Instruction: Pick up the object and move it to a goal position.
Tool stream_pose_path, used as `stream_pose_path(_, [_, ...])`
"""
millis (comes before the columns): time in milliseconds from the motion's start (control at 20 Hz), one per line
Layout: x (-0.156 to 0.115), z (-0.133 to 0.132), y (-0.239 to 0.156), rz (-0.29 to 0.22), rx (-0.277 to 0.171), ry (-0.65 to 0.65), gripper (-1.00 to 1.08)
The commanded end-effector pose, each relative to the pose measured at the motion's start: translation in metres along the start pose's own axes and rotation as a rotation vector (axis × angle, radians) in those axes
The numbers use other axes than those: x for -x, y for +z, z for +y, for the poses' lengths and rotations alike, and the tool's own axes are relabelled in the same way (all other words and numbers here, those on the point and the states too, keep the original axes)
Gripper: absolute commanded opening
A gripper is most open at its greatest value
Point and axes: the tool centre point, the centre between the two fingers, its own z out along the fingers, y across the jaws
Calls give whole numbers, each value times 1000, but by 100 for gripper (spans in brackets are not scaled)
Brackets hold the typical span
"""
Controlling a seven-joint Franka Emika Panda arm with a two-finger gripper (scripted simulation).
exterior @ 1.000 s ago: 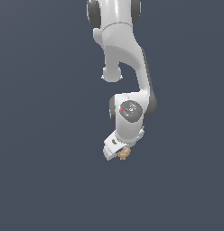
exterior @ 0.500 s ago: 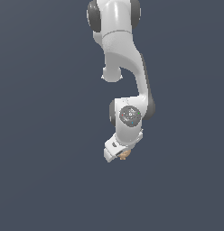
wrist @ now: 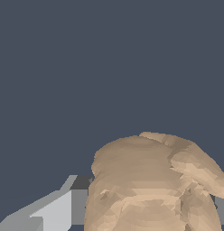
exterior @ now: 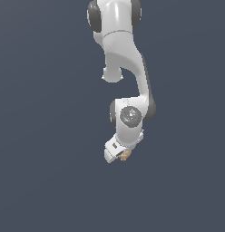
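Exterior view: white jointed robot arm [exterior: 125, 68] reaching down from the top edge against plain dark blue-grey ground, ending in a white two-fingered gripper [exterior: 119, 155] tilted toward the exterior view's left. Small tan lumpy knobbly figurine [exterior: 125, 156] tucked at the gripper's tip, partly hidden by the white body. Wrist view: same tan figurine [wrist: 152, 185] filling the lower frame, pressed against a pale grey finger [wrist: 59, 210] on one side, a sliver of a second finger at the opposite edge. Gripper clenched on the figurine. No containers visible.
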Motion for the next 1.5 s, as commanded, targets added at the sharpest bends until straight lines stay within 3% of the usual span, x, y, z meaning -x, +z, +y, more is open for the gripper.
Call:
stream_pose_path(0, [1, 1, -1, 0, 0, 0, -100])
stream_pose_path(600, [38, 20, -30, 0, 0, 0, -100])
stream_pose_path(1450, [177, 96, -142, 1, 0, 0, -100])
